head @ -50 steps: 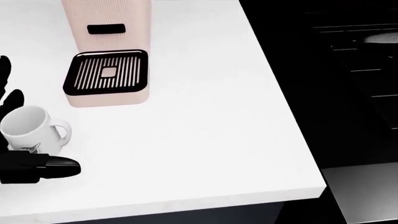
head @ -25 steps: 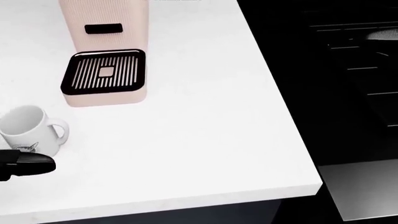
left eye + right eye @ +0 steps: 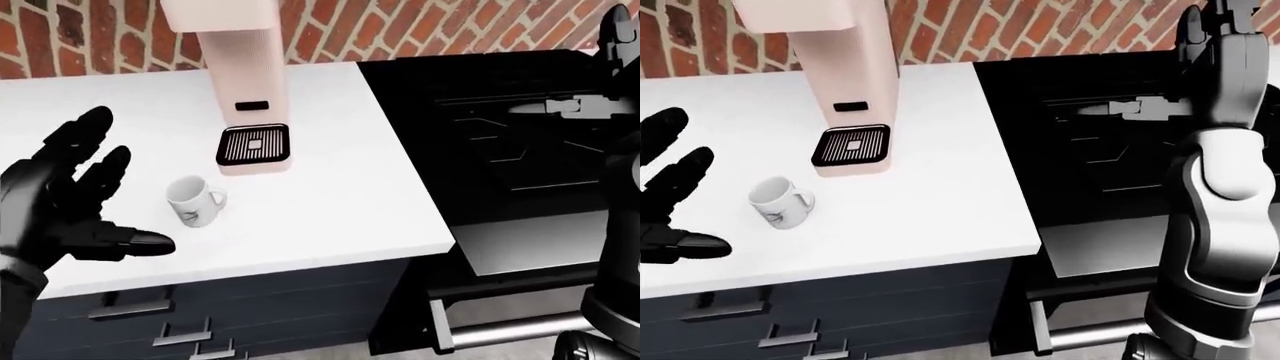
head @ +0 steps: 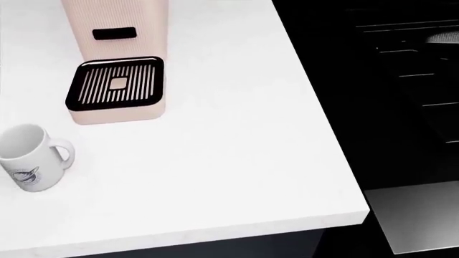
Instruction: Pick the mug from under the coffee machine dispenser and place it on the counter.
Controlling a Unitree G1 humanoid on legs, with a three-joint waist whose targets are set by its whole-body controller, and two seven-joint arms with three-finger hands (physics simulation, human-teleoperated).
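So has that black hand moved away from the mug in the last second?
Yes. A second ago its fingers stood about the mug in the head view; now the left hand has left that view, open, left of the mug, apart from it.

The coffee machine point(image 3: 232, 52) is cut off by the top edge in every view, so its upper part cannot be seen. The mug's point(image 4: 28, 157) printed emblem is too small to read. The right hand is in sight at the upper right of the right-eye view. The left hand point(image 3: 665, 202) is partly cropped at that view's left edge. The stove point(image 4: 402, 97) shows mostly as a dark shape.
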